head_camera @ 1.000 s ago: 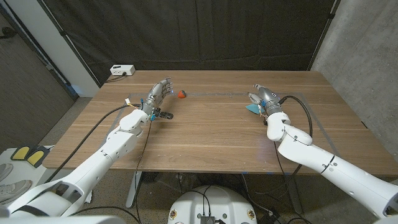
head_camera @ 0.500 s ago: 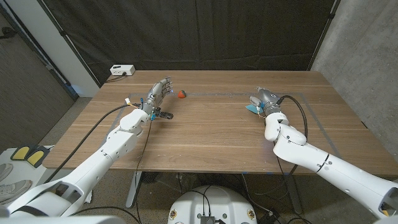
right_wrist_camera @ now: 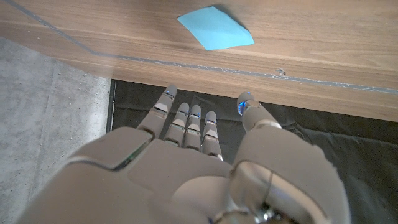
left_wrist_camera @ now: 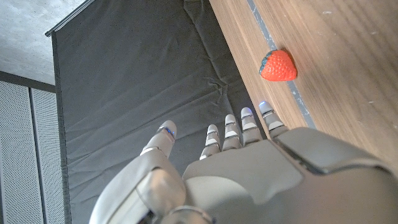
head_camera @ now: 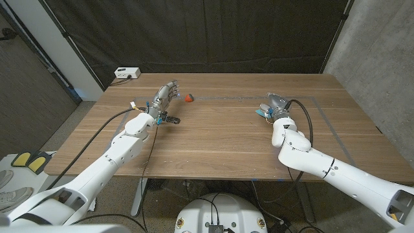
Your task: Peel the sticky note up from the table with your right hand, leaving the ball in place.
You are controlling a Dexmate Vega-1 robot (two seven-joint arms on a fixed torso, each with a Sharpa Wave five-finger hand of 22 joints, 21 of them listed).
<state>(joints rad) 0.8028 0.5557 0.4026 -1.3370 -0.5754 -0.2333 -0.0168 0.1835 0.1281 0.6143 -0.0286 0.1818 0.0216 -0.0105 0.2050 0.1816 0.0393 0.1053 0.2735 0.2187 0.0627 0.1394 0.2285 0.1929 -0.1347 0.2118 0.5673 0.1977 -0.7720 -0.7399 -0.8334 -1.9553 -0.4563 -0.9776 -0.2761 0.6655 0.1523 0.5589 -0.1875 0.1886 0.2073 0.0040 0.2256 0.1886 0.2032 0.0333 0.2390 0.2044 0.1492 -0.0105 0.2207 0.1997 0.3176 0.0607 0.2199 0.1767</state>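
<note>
While over sticky note (right_wrist_camera: pixel 216 27) | R hand (head_camera: pixel 274 105) fingers (right_wrist_camera: pixel 186 121) apart, prob. empty | L hand (head_camera: pixel 165 97) open-fingered, empty

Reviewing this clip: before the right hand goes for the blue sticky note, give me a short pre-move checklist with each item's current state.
1. Sticky note visible on the table, in front of the right hand's fingertips: ok.
2. Right hand holds nothing, fingers apart: ok.
3. Right hand touching the note: not ok, a gap shows in the right wrist view.
4. Note lying flat or with a lifted edge: cannot tell.
5. The red, strawberry-shaped object sits far from the note, beside the left hand: ok.
6. Left hand not touching that object: ok.
</note>
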